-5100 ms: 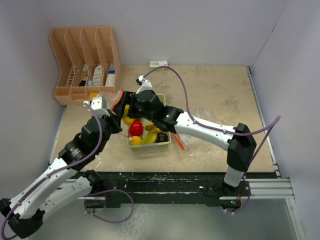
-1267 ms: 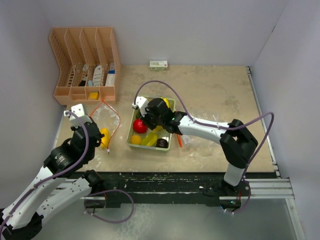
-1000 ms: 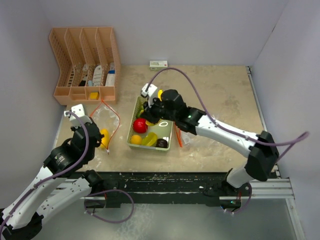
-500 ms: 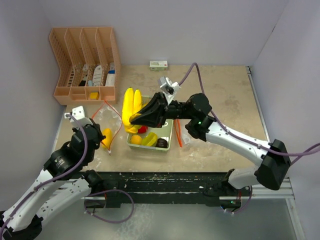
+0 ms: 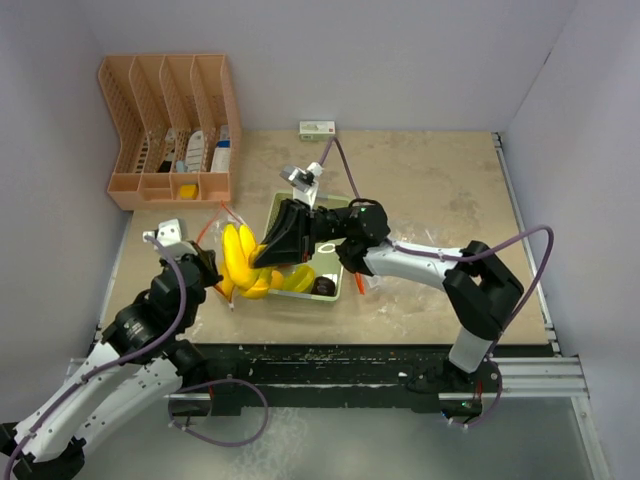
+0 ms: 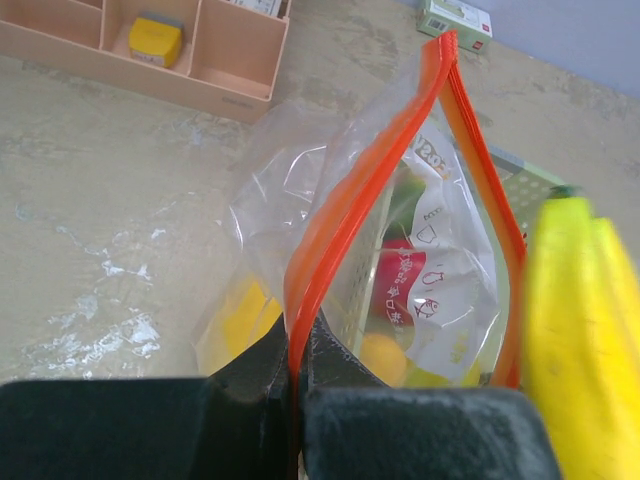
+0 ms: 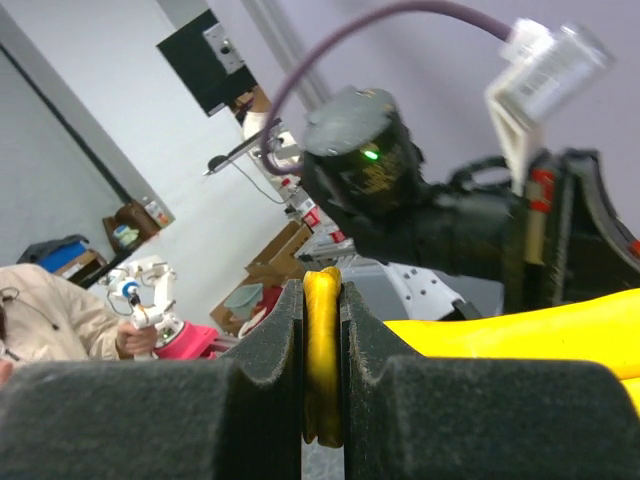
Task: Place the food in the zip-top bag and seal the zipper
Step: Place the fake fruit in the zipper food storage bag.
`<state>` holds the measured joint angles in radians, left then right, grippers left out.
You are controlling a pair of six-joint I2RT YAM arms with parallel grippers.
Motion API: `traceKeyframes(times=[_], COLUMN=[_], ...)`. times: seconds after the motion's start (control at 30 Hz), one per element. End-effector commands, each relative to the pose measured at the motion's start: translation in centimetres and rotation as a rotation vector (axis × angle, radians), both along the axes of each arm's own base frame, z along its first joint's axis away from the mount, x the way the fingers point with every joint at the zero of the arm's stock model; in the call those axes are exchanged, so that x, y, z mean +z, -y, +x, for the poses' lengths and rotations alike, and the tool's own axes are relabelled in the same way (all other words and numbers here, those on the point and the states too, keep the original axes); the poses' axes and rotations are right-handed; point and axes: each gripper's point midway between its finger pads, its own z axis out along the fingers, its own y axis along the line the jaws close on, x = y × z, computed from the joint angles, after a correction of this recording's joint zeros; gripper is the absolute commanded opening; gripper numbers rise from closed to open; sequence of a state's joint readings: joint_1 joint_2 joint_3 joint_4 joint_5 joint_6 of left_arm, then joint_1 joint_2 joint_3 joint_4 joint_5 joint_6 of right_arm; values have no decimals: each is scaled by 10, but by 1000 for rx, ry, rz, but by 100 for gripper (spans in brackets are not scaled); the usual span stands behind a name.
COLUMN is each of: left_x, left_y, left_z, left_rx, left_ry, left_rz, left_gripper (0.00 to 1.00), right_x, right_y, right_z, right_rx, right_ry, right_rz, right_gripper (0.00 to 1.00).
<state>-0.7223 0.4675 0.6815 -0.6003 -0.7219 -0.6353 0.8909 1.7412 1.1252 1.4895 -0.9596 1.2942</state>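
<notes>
Bananas (image 5: 240, 262) hang from the right claw (image 7: 322, 330), whose pads are shut tight on the yellow stem with no gap showing. The bunch is held off the worktop (image 5: 430, 190), left of centre in the overhead frame.

The left claw (image 6: 297, 365), at the bottom edge of its wrist frame, is pinched closed on the near lip of the zipper (image 6: 345, 210). The other lip bows away to the right, so the bag (image 6: 290, 170) stands open as a narrow wedge, widest near the claw and tapering to a point at top centre. A yellow fruit (image 6: 235, 320) lies inside at lower left. A red apple (image 6: 400, 275) and an orange fruit (image 6: 380, 355) show through the plastic; bag or tray cannot be told.

Governing relation: the bananas sit just right of the far lip, outside the mouth, with their long axis running bottom to top of the frame, roughly parallel to the slit. The right arm carries the load; the left arm only holds the bag. Insertion calls for a shift toward frame left, then entry end-first. A broad bunch may snag the free lip.

Beyond the bag, the green tray (image 5: 310, 295) holds more fruit. Farthest, an orange rack (image 5: 170, 120) occupies the upper left and a small box (image 5: 317, 128) the top centre.
</notes>
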Motion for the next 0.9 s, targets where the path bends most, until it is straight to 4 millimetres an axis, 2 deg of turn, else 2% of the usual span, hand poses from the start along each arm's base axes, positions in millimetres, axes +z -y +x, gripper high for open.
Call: traceKeyframes(times=[0.0, 0.2, 0.37, 0.47, 0.63, 0.87], left_x=[10, 25, 30, 37, 50, 57], left_y=[13, 21, 22, 24, 18, 21], left_z=[10, 12, 8, 3, -8, -16], left_rx=[-23, -74, -100, -129, -150, -191], left_ry=[52, 105, 126, 151, 188, 182], left_rz=[-53, -66, -72, -99, -133, -151], left_gripper=[0, 0, 0, 0, 0, 0], right_x=[64, 51, 51, 41, 16, -19], right_y=[50, 31, 27, 20, 10, 8], right_z=[-47, -30, -29, -20, 8, 62], right_rx=[49, 69, 74, 65, 17, -137], right_ry=[258, 141, 131, 106, 13, -161], right_rz=[347, 294, 296, 273, 209, 173], right_gripper=[0, 0, 0, 0, 0, 0])
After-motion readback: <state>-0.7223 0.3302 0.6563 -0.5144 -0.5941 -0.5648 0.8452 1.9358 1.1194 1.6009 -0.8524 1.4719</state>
